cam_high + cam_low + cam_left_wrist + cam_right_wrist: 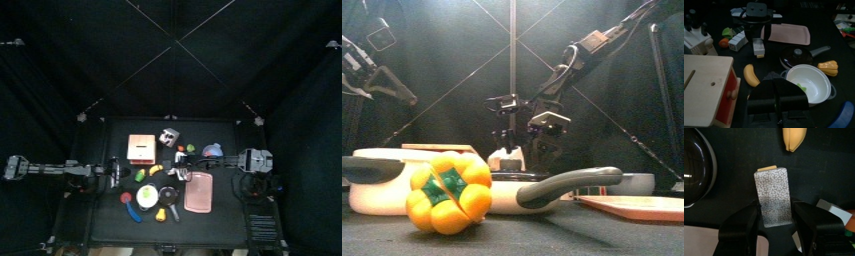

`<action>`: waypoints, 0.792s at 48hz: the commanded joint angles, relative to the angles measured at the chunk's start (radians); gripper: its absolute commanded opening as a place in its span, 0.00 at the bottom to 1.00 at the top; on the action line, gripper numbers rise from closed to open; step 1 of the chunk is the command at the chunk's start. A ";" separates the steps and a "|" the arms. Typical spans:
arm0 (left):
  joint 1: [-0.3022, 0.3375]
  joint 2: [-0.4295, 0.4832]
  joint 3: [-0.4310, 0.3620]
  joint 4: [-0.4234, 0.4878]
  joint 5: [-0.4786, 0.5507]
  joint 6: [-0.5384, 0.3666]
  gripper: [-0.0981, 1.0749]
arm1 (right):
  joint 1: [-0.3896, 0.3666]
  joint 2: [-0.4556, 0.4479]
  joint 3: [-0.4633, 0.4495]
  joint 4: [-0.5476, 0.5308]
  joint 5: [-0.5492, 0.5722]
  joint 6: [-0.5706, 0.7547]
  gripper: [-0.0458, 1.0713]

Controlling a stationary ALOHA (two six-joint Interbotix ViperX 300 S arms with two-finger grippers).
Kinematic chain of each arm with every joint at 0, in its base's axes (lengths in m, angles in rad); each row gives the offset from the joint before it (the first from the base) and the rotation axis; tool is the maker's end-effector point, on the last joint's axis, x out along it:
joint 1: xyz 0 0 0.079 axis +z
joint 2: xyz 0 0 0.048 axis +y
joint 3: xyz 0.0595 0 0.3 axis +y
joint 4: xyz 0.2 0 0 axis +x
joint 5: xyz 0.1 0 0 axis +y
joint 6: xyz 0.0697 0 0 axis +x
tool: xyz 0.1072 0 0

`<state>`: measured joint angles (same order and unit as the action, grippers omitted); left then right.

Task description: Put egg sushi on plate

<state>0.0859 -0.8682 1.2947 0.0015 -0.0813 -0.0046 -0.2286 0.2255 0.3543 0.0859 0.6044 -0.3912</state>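
Egg sushi (774,195) sits clamped between the right gripper's (775,206) fingers, a pale speckled block with a yellow strip at its far end. It is held over the dark worktop (737,155), between the banana (794,139) and the rim of the frying pan (696,170). Whether its lower end touches the worktop cannot be told.

Nearest the front edge stands a yellow bell pepper (449,193). Just behind it the frying pan stretches its grey handle (567,187) toward the right, with a white pot (376,190) beside it on the left. The pink plate (643,206), a flat rectangular tray, lies at the right, apart from the sushi.

Behind the pan the right arm comes down from the upper right, and the sushi hangs in its fingers at the middle of the worktop, not on the plate.

Farther left, the left gripper (777,100) hovers by a wooden box (704,85) with a red front, its fingers pressed together on nothing. At the back stands a pale knife block (697,40).
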 commanded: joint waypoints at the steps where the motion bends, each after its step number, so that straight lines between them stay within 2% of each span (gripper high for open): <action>1: 0.000 0.002 -0.009 -0.012 -0.009 0.003 0.08 | 0.000 -0.072 -0.037 0.011 0.006 0.005 0.67; 10: 0.000 0.002 -0.012 -0.021 -0.018 0.005 0.08 | 0.002 -0.133 -0.043 0.040 0.014 0.124 0.67; 23: -0.002 0.002 -0.009 -0.020 -0.048 0.005 0.08 | 0.021 -0.225 0.026 -0.003 0.034 0.394 0.67; 28: 0.000 0.003 -0.008 -0.023 -0.054 0.003 0.08 | 0.032 -0.279 0.086 0.003 0.002 0.509 0.67; 38: 0.000 0.003 -0.002 -0.035 -0.054 0.003 0.08 | 0.046 -0.416 0.258 0.012 -0.161 0.704 0.67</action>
<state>0.0859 -0.8682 1.3054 -0.0276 -0.1258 -0.0031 -0.1841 -0.0997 0.5599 0.0936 0.5139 0.2654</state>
